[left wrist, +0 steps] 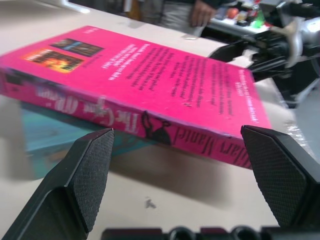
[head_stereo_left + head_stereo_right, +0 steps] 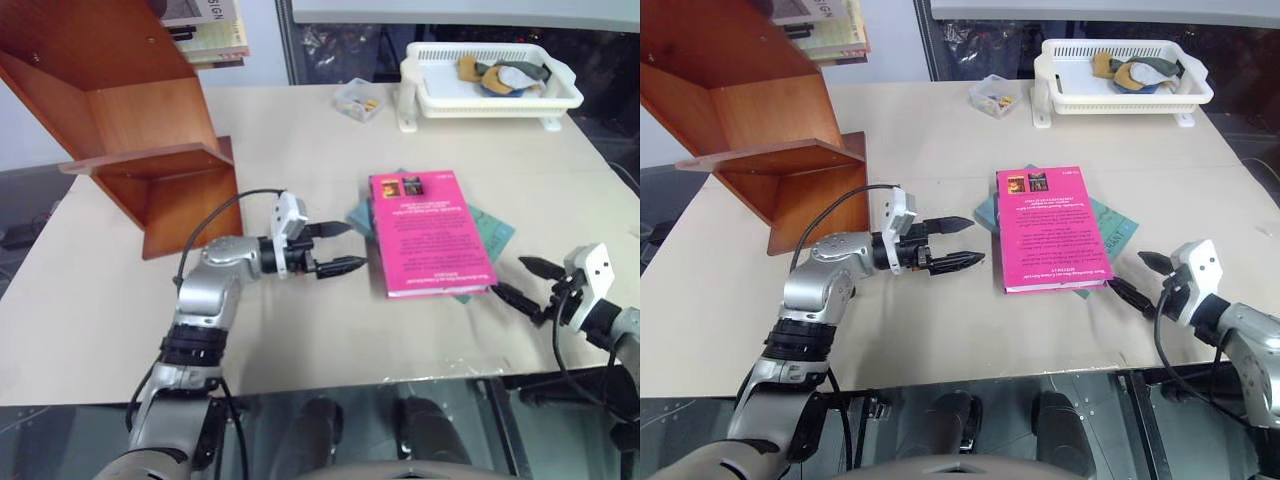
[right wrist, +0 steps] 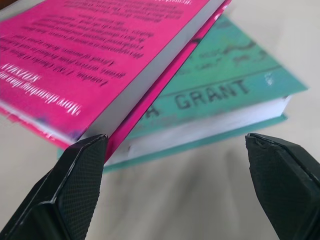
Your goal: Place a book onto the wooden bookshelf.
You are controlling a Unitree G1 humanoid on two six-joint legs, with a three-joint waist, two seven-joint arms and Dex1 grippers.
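The bright pink paperback book (image 2: 429, 233) is lying back cover up near the middle of the pale beige table (image 2: 300, 140), resting on top of a teal-blue book (image 2: 492, 232) that is peeking out from beneath it. The left gripper (image 2: 335, 248) is hovering just beside the pink spine with its two black fingers spread wide and pinching nothing, while the right gripper (image 2: 522, 281) is waiting near the opposite, page-edge corner, its fingers likewise spread and empty. The large reddish-brown wooden bookshelf (image 2: 120, 120) of slanted boards is standing well apart, at the table's far left corner. The risk from here is that a closing finger is likely to catch the teal book along with the pink one, since their edges are lying stacked, and drag or lift both. A shallow pinch on the thin spine could also let the paperback sag or slip before it reaches the sloping boards.
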